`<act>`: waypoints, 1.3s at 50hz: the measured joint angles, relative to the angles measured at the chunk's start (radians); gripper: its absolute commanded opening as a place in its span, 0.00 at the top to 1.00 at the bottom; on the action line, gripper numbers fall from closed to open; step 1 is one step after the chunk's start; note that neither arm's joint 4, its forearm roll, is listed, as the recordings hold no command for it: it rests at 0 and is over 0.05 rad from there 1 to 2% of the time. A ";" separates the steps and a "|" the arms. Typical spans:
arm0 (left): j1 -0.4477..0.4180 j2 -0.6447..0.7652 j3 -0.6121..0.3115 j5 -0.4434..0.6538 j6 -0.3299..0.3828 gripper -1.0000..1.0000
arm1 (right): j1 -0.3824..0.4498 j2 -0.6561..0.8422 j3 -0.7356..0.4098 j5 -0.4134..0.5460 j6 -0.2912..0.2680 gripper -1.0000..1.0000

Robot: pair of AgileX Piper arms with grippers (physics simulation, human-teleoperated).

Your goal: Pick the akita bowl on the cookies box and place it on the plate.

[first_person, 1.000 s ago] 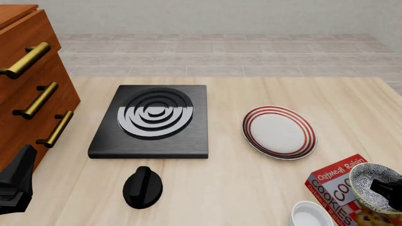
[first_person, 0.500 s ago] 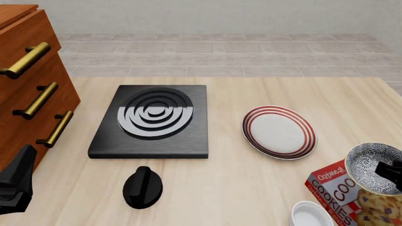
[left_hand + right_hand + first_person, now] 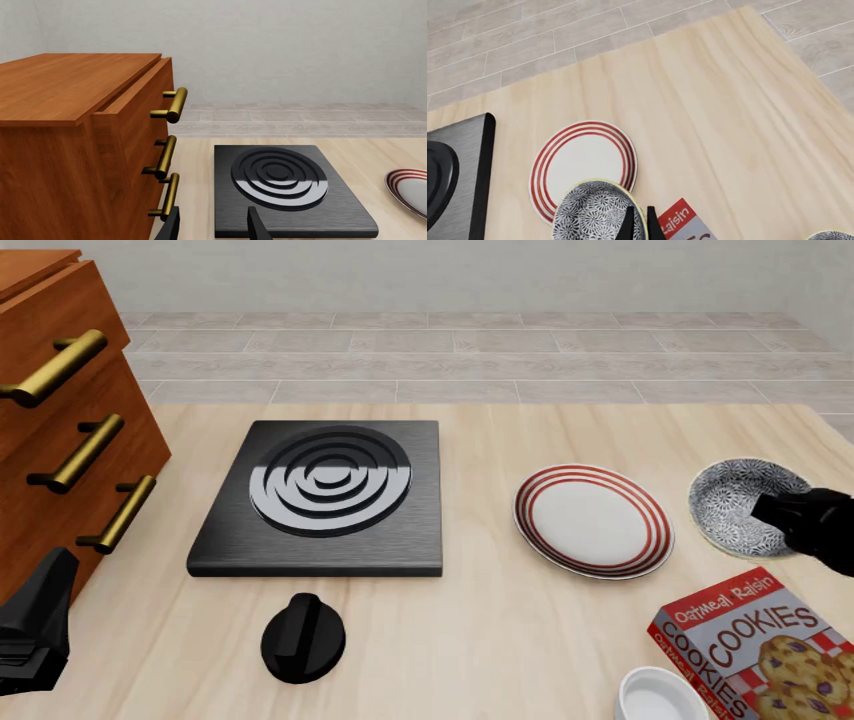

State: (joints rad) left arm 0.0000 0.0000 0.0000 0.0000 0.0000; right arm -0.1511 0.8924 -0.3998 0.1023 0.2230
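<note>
1. The right gripper [image 3: 787, 520] has its fingers pinched narrow on the near-right rim of the akita bowl [image 3: 737, 502], holding it in the air, clear of the cookies box [image 3: 758, 645].
2. The bowl hangs just right of the plate [image 3: 593, 520] and a little further from the robot than the box; the coming move is mainly leftward, then down.
3. The bowl is round, so it has no long axis. It is tilted, its opening facing up and towards the front camera.
4. The right arm is the nearer one. The left gripper [image 3: 212, 226] sits far left by the wooden drawers [image 3: 54, 390], fingers parted and holding nothing.
5. The plate lies flat and bare.
</note>
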 measured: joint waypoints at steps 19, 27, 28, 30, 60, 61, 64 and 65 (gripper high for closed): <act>0.000 0.000 0.000 0.000 0.000 0.00 | 0.140 0.330 -0.131 -0.191 0.076 1.00; 0.000 0.000 0.000 0.000 0.000 0.00 | 0.189 0.428 -0.180 -0.235 0.098 1.00; 0.000 0.000 0.000 0.000 0.000 0.00 | 0.194 0.439 -0.185 -0.240 0.100 1.00; 0.000 0.000 0.000 0.000 0.000 0.00 | 0.202 0.460 -0.194 -0.248 0.104 1.00; 0.000 0.000 0.000 0.000 0.000 0.00 | 0.266 0.708 -0.297 -0.336 0.138 1.00; 0.000 0.000 0.000 0.000 0.000 0.00 | 0.267 0.714 -0.299 -0.338 0.138 1.00; 0.000 0.000 0.000 0.000 0.000 0.00 | 0.269 0.731 -0.303 -0.344 0.138 1.00; 0.000 0.000 0.000 0.000 0.000 0.00 | 0.269 0.737 -0.304 -0.345 0.138 1.00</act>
State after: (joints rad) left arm 0.0000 0.0000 0.0000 0.0000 0.0000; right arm 0.1178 1.6291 -0.7041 -0.2432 0.3612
